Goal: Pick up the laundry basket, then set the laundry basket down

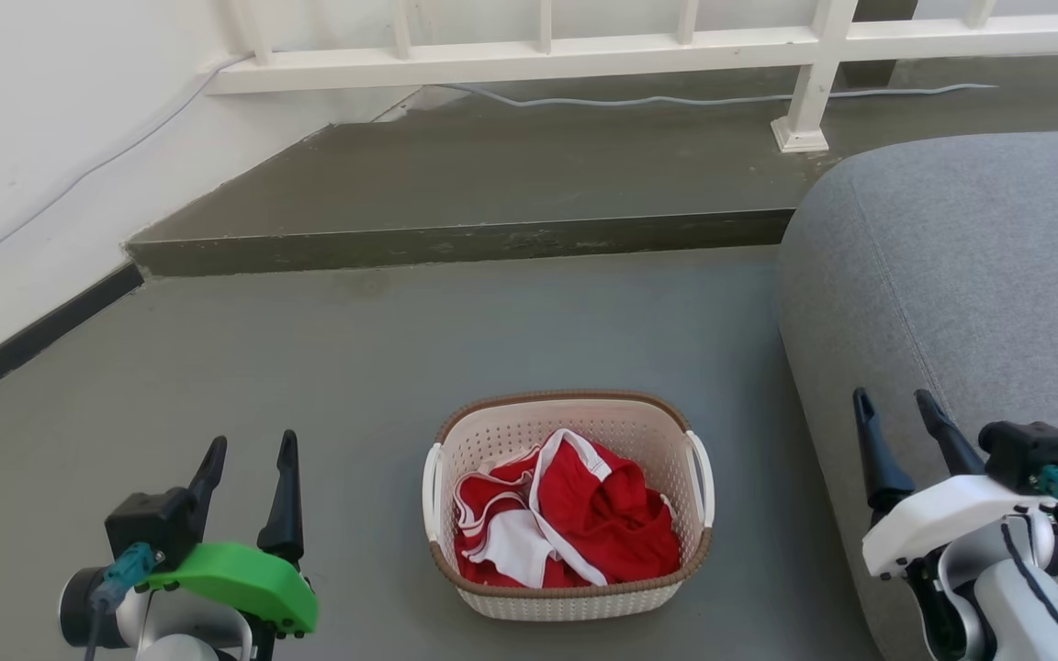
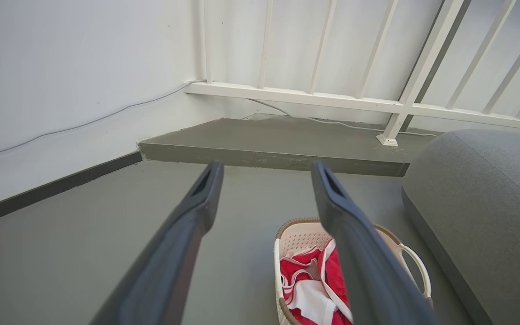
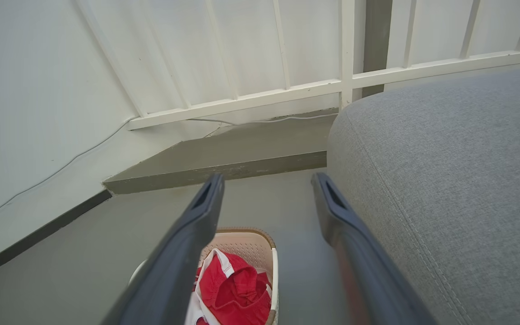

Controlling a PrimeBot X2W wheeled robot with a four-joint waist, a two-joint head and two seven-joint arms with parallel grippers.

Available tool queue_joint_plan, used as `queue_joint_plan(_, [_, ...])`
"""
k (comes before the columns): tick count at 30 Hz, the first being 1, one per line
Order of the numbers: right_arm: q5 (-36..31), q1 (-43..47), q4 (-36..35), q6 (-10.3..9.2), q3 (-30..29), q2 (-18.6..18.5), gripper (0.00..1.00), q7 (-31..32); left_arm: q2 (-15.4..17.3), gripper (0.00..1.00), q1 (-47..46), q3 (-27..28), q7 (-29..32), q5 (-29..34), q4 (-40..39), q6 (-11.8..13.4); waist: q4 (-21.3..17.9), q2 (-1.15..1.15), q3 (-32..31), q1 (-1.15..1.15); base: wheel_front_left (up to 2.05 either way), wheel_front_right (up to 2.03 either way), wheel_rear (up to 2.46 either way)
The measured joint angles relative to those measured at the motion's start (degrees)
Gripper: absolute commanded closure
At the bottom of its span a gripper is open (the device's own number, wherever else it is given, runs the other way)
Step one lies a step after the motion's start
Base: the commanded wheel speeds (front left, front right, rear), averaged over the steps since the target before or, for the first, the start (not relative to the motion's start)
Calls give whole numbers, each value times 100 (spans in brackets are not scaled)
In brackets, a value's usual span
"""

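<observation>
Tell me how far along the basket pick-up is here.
Nothing looks done: the small oval cream plastic laundry basket of red-and-white clothes sits on the grey floor. In hand: the left gripper and right gripper hang open either side, clear of its white handles. Remaining: grasp, lift, set down.

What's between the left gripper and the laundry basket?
Bare grey floor, as the head view shows; the left gripper stands clear of the laundry basket.
</observation>
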Motion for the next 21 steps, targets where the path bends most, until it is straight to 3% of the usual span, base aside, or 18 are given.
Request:
queue_joint_plan(14, [-932,-87,166,-155,252,-24,0,-285,-31,0,-117,-99,-287,765,288,176,-9,0,41,0,0,0,0])
queue_joint_plan(21, [-932,-113,174,-159,147,-20,0,-285,-47,0,-172,-45,-289,758,437,194,-10,0,50,0,0,0,0])
